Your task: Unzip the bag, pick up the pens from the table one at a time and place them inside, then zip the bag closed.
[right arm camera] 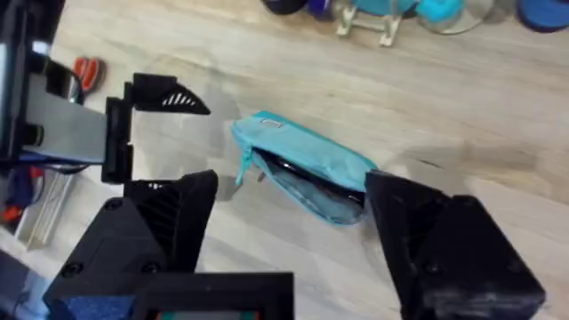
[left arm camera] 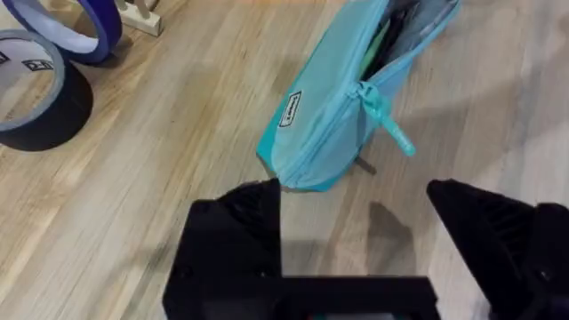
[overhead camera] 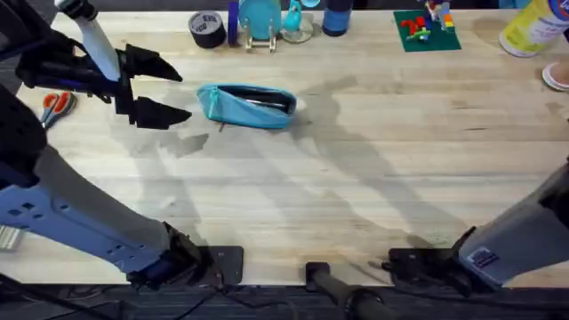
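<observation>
Bag [overhead camera: 246, 104] lies on counter [overhead camera: 356, 187] toward far edge, left of centre, zipper open, dark pen [right arm camera: 307, 174] visible inside; teal zip pull [left arm camera: 388, 124] hangs at end nearest left gripper. Left gripper [overhead camera: 164, 92] hovers just beside bag's left end, jaws wide open, holding nothing. Right gripper [right arm camera: 289, 218] above counter, jaws spread wide, empty. Tape roll [overhead camera: 206, 28] and scissors [overhead camera: 55, 105] near far-left corner.
</observation>
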{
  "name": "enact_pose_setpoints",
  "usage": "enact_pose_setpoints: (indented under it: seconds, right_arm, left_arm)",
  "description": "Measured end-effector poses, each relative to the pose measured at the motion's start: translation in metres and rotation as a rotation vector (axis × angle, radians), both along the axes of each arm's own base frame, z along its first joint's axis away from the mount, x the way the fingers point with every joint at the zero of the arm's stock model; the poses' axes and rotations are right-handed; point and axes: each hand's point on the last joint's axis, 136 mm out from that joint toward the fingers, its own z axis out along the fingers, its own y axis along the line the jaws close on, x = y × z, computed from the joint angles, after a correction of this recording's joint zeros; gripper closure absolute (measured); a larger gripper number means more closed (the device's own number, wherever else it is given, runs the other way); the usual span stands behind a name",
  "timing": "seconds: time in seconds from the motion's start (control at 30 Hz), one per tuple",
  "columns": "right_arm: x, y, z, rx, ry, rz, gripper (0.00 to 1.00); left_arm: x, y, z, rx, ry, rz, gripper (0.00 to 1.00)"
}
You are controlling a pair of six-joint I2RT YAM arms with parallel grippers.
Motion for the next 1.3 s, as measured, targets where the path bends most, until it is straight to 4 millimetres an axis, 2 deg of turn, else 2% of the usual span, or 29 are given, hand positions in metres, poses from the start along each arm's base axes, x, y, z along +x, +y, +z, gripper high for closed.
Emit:
enact_pose_setpoints:
  seconds: [0.17, 0.37, 0.47, 0.63, 0.73, 0.9, 1.17, 1.3]
  right_arm:
    - [-0.002, -0.018, 0.005, -0.030, -0.027, -0.055, 0.003]
    - [-0.011, -0.039, -0.004, -0.061, -0.025, -0.090, 0.003]
    - [-0.015, -0.046, -0.017, -0.075, -0.009, -0.099, 0.003]
    - [-0.028, -0.051, -0.054, -0.100, 0.096, -0.128, 0.003]
    - [-0.034, -0.045, -0.064, -0.073, 0.151, -0.136, 0.003]
    - [-0.048, -0.027, -0.063, -0.011, 0.193, -0.144, 0.003]
    - [-0.071, 0.028, -0.045, 0.116, 0.159, -0.066, 0.003]
    - [-0.087, 0.044, -0.043, 0.130, 0.165, -0.022, 0.003]
  left_arm:
    - [0.000, 0.000, 0.000, 0.000, 0.000, 0.000, 0.006]
    - [0.000, 0.000, 0.000, 0.000, 0.000, 0.000, 0.006]
    - [0.000, 0.000, 0.000, 0.000, 0.000, 0.000, 0.006]
    - [0.000, 0.000, 0.000, 0.000, 0.000, 0.000, 0.006]
    - [0.000, 0.000, 0.000, 0.000, 0.000, 0.000, 0.006]
    - [0.000, 0.000, 0.000, 0.000, 0.000, 0.000, 0.006]
    - [0.000, 0.000, 0.000, 0.000, 0.000, 0.000, 0.006]
    - [0.000, 0.000, 0.000, 0.000, 0.000, 0.000, 0.006]
